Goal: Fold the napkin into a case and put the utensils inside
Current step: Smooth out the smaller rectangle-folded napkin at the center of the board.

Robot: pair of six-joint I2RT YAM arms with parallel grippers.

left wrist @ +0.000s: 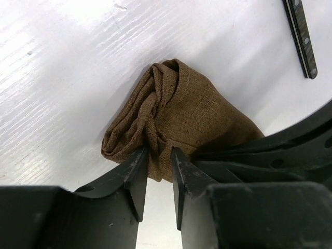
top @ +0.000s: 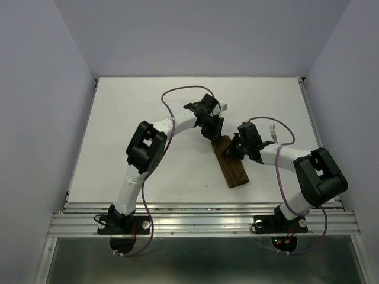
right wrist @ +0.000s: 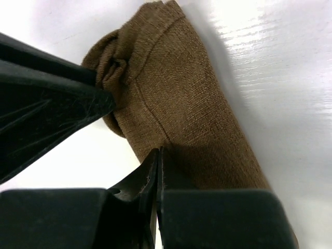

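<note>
Cloth folded into a long brown case (top: 232,165) lies slanted on the white bench (top: 148,100), a bit right of the middle. Its far end is bunched up and points far and left. Its other end points near and right.

The left hand (left wrist: 159,151) is at the bunched far end. Its two fingers stand a little apart, and their tips touch the cloth. The left arm (top: 145,151) goes up from the near left edge, bends at the elbow, and reaches far and right to get there.

The right hand (right wrist: 158,151) is at the right side of the case. Its fingers are pressed together, with the tips against the cloth. I cannot tell if any cloth is pinched. The right arm (top: 317,174) bends at the near right and reaches left.

The two hands are close together. The fork (top: 273,131) lies to the right of the case, apart from it. The knife (left wrist: 301,36) lies to the right of the case too, mostly hidden by the right arm.
</note>
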